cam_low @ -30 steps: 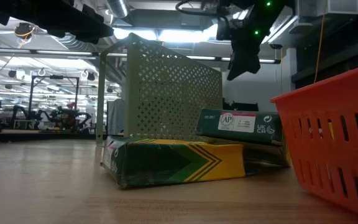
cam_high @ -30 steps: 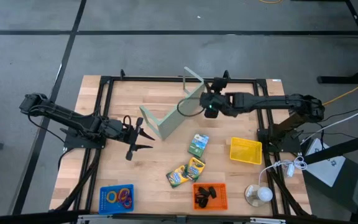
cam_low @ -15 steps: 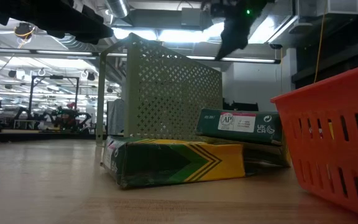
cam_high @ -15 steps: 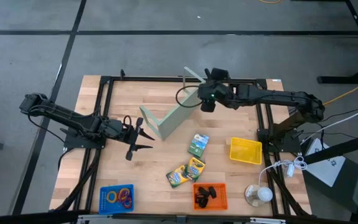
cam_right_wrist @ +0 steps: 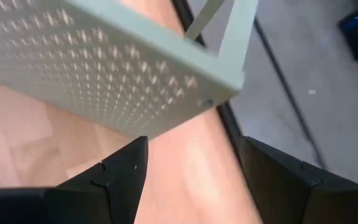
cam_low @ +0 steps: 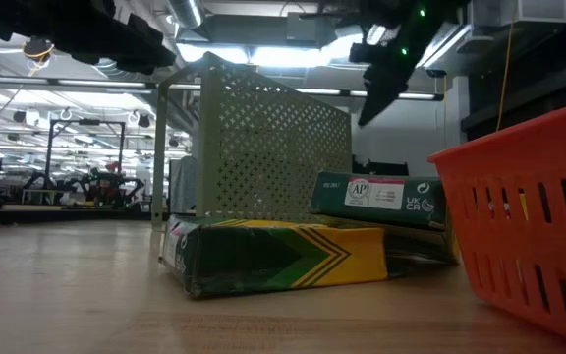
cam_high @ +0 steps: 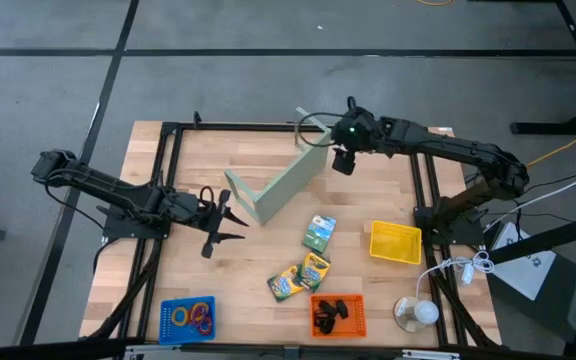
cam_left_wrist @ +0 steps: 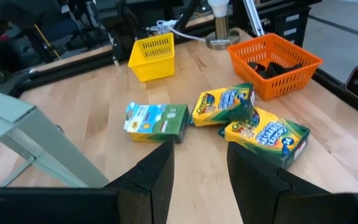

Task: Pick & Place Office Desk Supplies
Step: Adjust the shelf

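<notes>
Two green-and-yellow crayon boxes (cam_high: 315, 270) (cam_left_wrist: 157, 121) and a green-and-blue box lie near the table's middle, one of the yellow ones tilted on the other. Black clips sit in the orange basket (cam_high: 338, 316), and coloured rings in the blue basket (cam_high: 188, 318). My left gripper (cam_high: 236, 224) (cam_left_wrist: 201, 177) hovers open left of the boxes and points toward them. My right gripper (cam_high: 342, 165) (cam_right_wrist: 191, 180) is open above the far end of the pale green mesh riser (cam_high: 278, 185) (cam_right_wrist: 123, 68), with nothing between its fingers.
The mesh riser stands on edge, slanting across the table's far middle. An empty yellow basket (cam_high: 394, 242) sits right of the boxes, and a white lamp (cam_high: 418, 312) at the near right corner. Bare wood lies between my left gripper and the boxes.
My right gripper has swung toward the table's far edge and a little to the right, along the riser's far end. It has rolled as it went and has stayed open. The riser and the boxes have kept their places.
</notes>
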{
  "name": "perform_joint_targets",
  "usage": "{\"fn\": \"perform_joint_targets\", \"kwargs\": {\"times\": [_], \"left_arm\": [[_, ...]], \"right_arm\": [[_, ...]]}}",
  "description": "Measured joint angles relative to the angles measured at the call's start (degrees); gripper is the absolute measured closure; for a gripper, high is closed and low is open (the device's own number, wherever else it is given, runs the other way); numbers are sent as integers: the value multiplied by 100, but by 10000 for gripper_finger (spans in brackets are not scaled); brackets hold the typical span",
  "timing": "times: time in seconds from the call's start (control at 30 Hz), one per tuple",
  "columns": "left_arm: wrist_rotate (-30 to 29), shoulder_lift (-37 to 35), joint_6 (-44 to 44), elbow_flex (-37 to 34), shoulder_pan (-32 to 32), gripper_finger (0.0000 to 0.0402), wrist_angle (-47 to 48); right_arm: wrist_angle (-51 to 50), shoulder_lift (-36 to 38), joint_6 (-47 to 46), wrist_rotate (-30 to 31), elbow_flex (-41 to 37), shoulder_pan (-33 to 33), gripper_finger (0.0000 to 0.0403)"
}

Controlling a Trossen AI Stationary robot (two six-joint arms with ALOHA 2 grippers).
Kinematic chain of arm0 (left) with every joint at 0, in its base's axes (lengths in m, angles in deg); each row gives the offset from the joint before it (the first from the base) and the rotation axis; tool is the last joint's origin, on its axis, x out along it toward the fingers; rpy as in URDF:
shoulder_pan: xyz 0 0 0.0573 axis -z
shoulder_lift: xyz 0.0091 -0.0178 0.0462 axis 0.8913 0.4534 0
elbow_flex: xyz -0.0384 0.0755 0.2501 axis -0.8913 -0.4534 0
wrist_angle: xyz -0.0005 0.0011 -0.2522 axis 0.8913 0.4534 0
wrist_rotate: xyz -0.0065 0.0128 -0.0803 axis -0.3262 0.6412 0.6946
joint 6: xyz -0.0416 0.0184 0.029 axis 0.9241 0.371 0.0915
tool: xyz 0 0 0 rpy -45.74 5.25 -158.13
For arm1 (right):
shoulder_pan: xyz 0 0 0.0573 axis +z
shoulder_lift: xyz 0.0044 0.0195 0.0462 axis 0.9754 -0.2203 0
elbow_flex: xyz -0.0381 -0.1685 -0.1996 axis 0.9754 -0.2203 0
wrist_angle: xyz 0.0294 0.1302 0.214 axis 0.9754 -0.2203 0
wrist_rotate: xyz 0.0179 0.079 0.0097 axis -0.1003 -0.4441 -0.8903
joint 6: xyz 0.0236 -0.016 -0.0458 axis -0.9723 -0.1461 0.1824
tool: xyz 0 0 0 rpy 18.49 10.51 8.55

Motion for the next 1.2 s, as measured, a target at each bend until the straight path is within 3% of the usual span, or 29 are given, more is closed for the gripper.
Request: {"fn": "perform_joint_targets", "kwargs": {"times": [0.33, 0.73, 1.03, 1.2], "left_arm": [[-7, 0, 58, 0, 0, 256, 13], [-92, 0, 107, 0, -7, 256, -59], [-90, 0, 107, 0, -7, 256, -52], [-87, 0, 107, 0, -7, 256, -54]], "right_arm": [[1562, 531, 240, -2415, -1114, -1196, 147], [2206, -144, 1026, -4144, -1421, -2208, 147], [2863, -984, 1053, -5281, -1423, -2304, 147], [3056, -1222, 1047, -5500, -1423, -2309, 147]]}}
